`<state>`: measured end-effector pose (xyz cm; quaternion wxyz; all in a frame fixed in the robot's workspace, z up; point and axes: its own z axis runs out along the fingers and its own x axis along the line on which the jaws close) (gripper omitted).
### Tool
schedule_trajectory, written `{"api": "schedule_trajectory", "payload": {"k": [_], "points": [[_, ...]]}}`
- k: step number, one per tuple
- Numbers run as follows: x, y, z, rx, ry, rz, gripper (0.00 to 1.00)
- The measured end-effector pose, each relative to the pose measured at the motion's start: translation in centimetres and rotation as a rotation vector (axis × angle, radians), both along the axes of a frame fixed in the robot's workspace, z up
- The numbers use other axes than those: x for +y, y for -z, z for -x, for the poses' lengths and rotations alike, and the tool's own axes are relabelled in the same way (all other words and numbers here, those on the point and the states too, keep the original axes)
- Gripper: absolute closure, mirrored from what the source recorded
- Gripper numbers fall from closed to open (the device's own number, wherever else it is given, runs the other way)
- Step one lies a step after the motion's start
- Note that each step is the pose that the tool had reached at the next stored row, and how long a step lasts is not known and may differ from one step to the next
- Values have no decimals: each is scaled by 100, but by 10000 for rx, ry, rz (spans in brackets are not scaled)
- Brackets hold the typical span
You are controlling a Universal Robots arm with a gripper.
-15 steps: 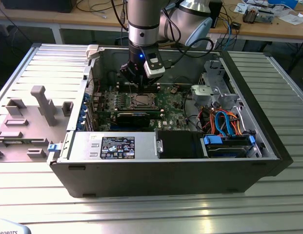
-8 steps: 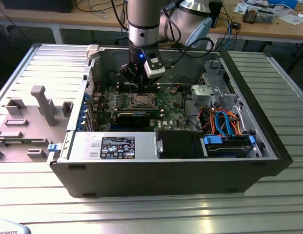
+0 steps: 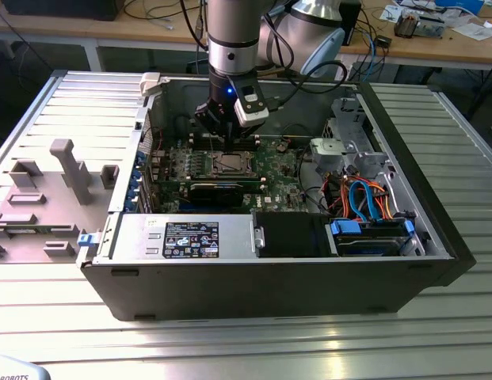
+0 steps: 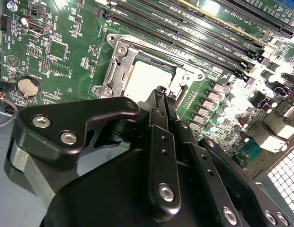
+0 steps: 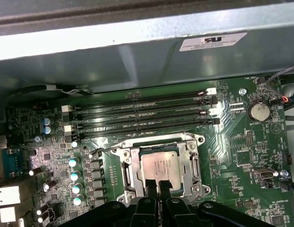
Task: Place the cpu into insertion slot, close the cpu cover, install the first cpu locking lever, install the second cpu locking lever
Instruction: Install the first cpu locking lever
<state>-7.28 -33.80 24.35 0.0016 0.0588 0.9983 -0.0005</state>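
Note:
The cpu (image 5: 159,164) lies flat in the insertion slot (image 3: 230,165) on the green motherboard, its silver top bare. The cpu cover (image 5: 128,166) lies down around it as a metal frame, and the chip (image 4: 146,78) shows through its window. My gripper (image 5: 158,184) is nearly shut, its two black fingertips close together at the socket's near edge, right at the cover's rim (image 4: 184,75). The rim seems to be between the fingers. In the exterior view the gripper (image 3: 227,138) hangs straight down inside the open computer case just above the socket. I cannot tell how the locking levers stand.
Long black memory slots (image 5: 147,113) run beside the socket, toward the case wall (image 5: 137,61). A coin battery (image 5: 258,111) sits on the board. A drive cage with blue and orange cables (image 3: 372,202) is at the exterior view's right, a power supply (image 3: 190,237) in front.

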Motion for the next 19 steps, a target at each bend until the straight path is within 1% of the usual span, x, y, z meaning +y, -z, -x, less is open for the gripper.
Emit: {"api": "schedule_trajectory", "payload": {"k": [19], "points": [[0, 0, 0, -1, -222, 0, 84]]}}
